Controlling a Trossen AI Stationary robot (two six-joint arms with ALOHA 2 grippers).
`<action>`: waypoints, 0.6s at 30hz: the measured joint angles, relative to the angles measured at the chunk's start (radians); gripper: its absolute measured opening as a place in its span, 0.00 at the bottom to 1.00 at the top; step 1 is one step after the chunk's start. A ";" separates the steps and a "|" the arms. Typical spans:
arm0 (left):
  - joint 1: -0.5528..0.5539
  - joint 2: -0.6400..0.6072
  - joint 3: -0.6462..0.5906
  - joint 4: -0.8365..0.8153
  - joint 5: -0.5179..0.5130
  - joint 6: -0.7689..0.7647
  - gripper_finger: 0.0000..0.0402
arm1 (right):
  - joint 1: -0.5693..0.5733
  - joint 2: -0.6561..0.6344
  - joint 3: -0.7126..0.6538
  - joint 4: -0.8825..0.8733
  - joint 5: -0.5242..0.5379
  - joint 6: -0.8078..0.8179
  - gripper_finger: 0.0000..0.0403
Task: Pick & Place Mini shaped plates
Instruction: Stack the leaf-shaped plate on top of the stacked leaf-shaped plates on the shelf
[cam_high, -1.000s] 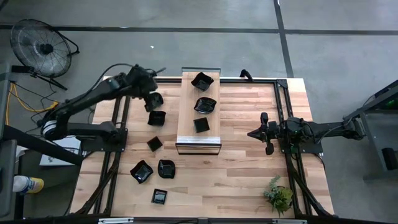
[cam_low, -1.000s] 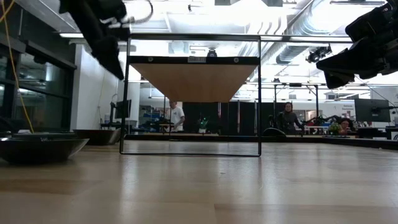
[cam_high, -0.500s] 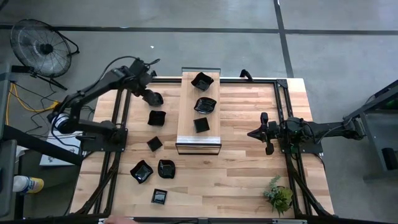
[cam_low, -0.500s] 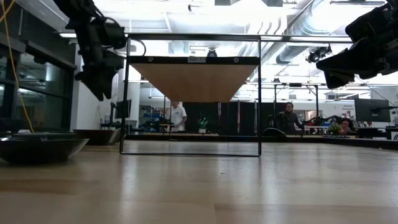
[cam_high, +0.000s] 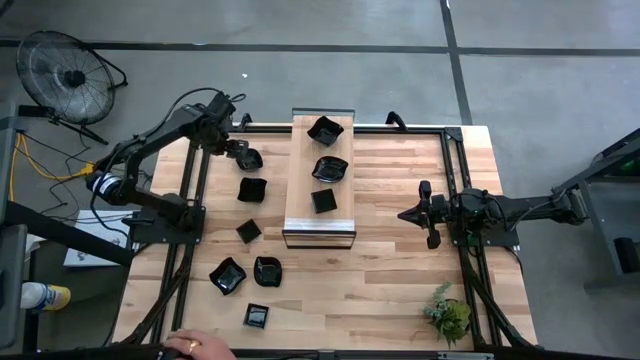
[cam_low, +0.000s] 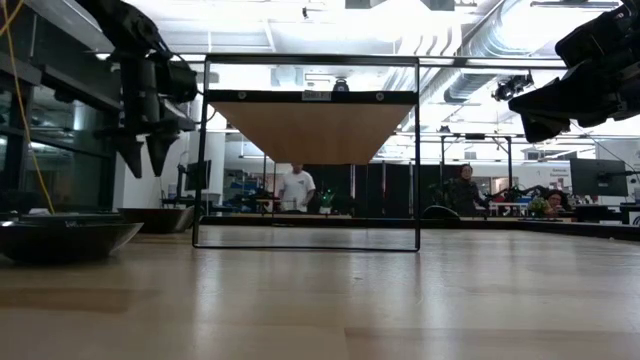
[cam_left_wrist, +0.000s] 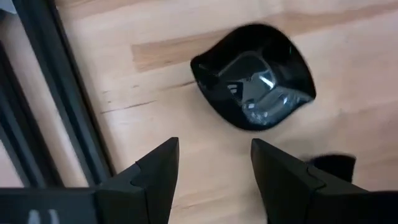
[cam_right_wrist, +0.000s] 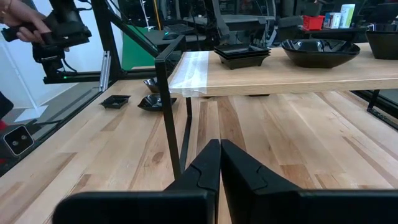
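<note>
Left gripper (cam_high: 233, 147) hung in the upper left of the high view, fingers (cam_left_wrist: 158, 177) apart and empty, just beside a round mini plate (cam_left_wrist: 253, 76) on the table (cam_high: 400, 260), five more plates below it, three on the raised shelf (cam_high: 302, 210) at upper centre; right gripper (cam_high: 424, 214), fingers together, waited mid-right.

Overhead, table-level, two wrist-mounted views
</note>
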 joint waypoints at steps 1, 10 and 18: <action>-0.002 0.008 0.000 0.013 0.001 -0.019 0.49 | 0.000 0.000 0.000 0.000 0.000 0.000 0.02; -0.003 0.066 -0.083 0.228 0.105 -0.244 0.49 | 0.000 0.000 0.000 0.000 0.000 0.000 0.02; -0.002 0.066 -0.155 0.258 0.053 -0.426 0.49 | 0.000 0.000 0.000 0.000 0.000 0.000 0.01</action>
